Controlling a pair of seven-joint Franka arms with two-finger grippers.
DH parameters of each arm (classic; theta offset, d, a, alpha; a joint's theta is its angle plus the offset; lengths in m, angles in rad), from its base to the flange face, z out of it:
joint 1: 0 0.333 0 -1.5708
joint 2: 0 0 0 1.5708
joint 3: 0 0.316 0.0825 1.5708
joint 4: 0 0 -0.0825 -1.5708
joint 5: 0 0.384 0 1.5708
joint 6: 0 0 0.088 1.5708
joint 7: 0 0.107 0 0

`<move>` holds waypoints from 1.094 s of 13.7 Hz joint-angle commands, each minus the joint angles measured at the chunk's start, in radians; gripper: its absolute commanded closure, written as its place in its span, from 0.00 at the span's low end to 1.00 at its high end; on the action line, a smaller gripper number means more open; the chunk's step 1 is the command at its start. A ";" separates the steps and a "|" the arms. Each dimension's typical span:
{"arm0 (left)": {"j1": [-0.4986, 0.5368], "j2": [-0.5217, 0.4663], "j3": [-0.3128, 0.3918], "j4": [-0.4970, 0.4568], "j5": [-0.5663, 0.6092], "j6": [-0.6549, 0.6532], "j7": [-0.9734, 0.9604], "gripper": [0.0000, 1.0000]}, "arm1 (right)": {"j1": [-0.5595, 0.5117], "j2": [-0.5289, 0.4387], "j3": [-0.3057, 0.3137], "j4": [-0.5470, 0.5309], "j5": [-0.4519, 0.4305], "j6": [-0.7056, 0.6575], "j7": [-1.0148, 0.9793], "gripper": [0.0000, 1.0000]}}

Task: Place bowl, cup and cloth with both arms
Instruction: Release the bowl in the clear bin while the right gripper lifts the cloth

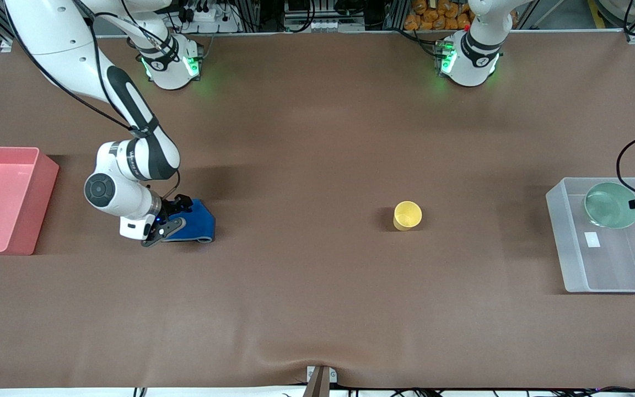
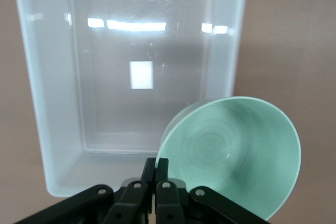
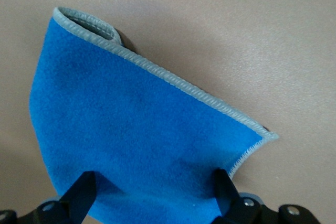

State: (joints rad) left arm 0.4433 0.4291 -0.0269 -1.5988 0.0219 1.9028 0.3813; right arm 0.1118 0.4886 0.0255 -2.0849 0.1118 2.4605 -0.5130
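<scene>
Clear bin [image 1: 565,242] at 3 o'clock, blue cloth [image 1: 196,223] at 9, yellow cup [image 1: 407,215] in the middle.

Left claw [image 2: 156,167] is pinching the rim of the green bowl [image 2: 236,153] and holds it tilted over the clear bin; best to lower it gently before letting go, so it lands flat. Right claw [image 3: 157,192] is down at the cloth by the pink bin [image 1: 9,198], its fingers spread on each side of it; it should squeeze well. Brown counter [image 1: 317,309] has one small wrinkle at 6 o'clock. Wires and shelves sit at 12.
</scene>
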 commanded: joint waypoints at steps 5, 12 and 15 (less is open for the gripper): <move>0.089 0.115 -0.013 -0.003 -0.071 0.140 0.039 1.00 | -0.008 -0.022 0.002 -0.030 0.080 0.002 -0.016 0.87; 0.098 0.148 -0.015 -0.104 -0.077 0.291 0.039 1.00 | -0.008 -0.033 0.002 -0.029 0.086 -0.005 -0.010 1.00; 0.097 0.155 -0.018 -0.151 -0.077 0.364 0.039 1.00 | -0.008 -0.070 0.002 -0.020 0.086 -0.043 -0.009 1.00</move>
State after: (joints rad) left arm 0.5312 0.5920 -0.0347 -1.7138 -0.0344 2.2235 0.4122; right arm 0.1113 0.4752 0.0211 -2.0886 0.1739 2.4516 -0.5129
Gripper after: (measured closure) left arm 0.969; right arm 0.934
